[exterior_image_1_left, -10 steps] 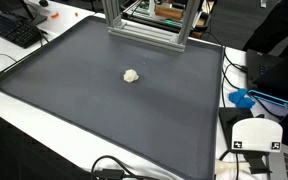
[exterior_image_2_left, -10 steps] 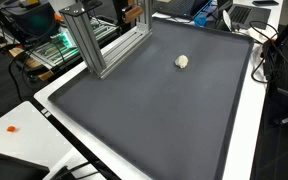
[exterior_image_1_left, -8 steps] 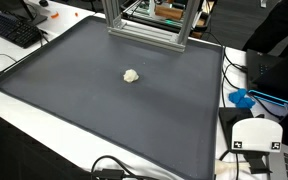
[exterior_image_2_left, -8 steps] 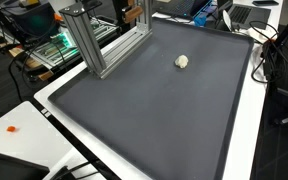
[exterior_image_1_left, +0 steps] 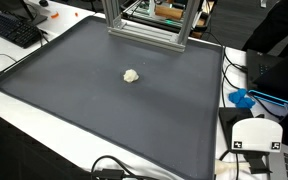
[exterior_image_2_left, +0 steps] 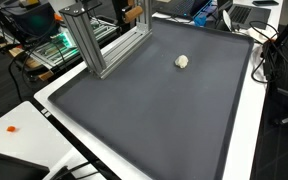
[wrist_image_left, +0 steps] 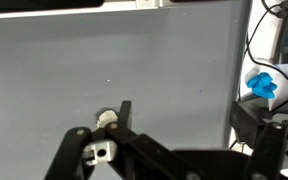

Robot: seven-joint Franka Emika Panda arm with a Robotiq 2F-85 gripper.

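Note:
A small white crumpled lump (exterior_image_1_left: pixel 131 75) lies alone near the middle of the dark grey mat (exterior_image_1_left: pixel 84 110); it also shows in an exterior view (exterior_image_2_left: pixel 182 61). In the wrist view my gripper (wrist_image_left: pixel 182 106) is open and empty above the mat, its two black fingers spread wide. The lump (wrist_image_left: pixel 105 118) sits just outside the left finger (wrist_image_left: pixel 124 112) and is partly hidden by it. The gripper and arm do not show in either exterior view.
An aluminium frame (exterior_image_1_left: pixel 144 25) stands at the mat's far edge, also seen in an exterior view (exterior_image_2_left: pixel 99 45). A black keyboard (exterior_image_1_left: pixel 12 28) lies at one corner. A blue object (exterior_image_1_left: pixel 242 98) and a white device (exterior_image_1_left: pixel 256 135) sit beside the mat, with cables (exterior_image_1_left: pixel 119 170) at the near edge.

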